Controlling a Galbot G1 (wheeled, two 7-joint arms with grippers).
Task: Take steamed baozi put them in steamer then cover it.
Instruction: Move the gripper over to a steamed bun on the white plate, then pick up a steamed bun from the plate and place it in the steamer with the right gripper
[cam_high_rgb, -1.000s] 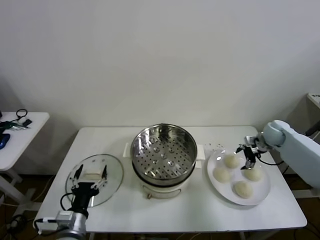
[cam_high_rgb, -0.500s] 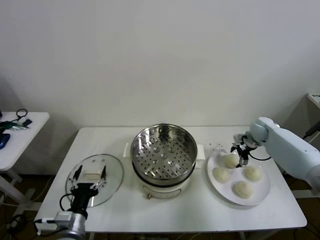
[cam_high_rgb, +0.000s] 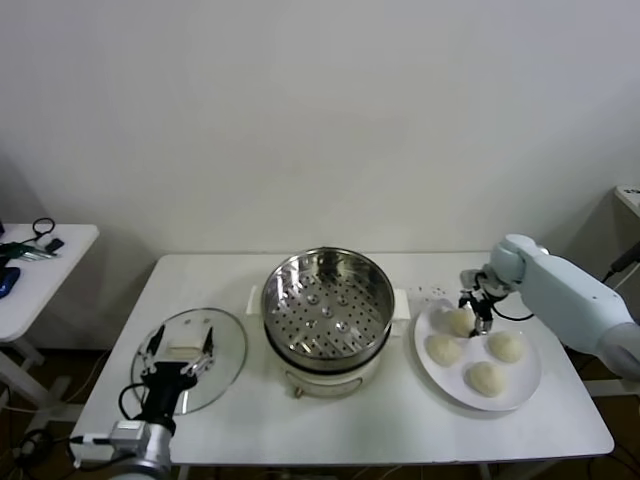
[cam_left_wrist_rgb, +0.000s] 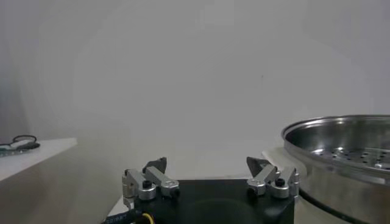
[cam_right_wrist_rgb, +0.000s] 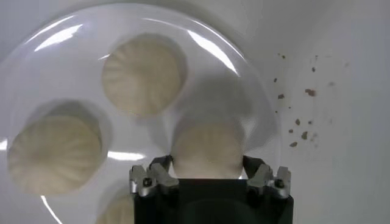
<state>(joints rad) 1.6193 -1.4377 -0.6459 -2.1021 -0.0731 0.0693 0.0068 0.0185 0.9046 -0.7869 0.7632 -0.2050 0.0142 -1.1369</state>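
Now your right end effector (cam_high_rgb: 472, 309) straddles one baozi (cam_right_wrist_rgb: 207, 148) on the plate (cam_high_rgb: 524, 385), fingers narrowing either side for a lift; grip unconfirmed. Left end effector (cam_high_rgb: 181, 352) waits wide over the cover (cam_high_rgb: 172, 378), steamer (cam_high_rgb: 325, 305) beside it.

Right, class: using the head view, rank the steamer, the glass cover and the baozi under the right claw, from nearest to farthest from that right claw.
1. Baozi, on the white plate, directly at the right claw.
2. Steamer, mid-table, toward the robot's left of it.
3. Cover, far left of the table, by the left claw.
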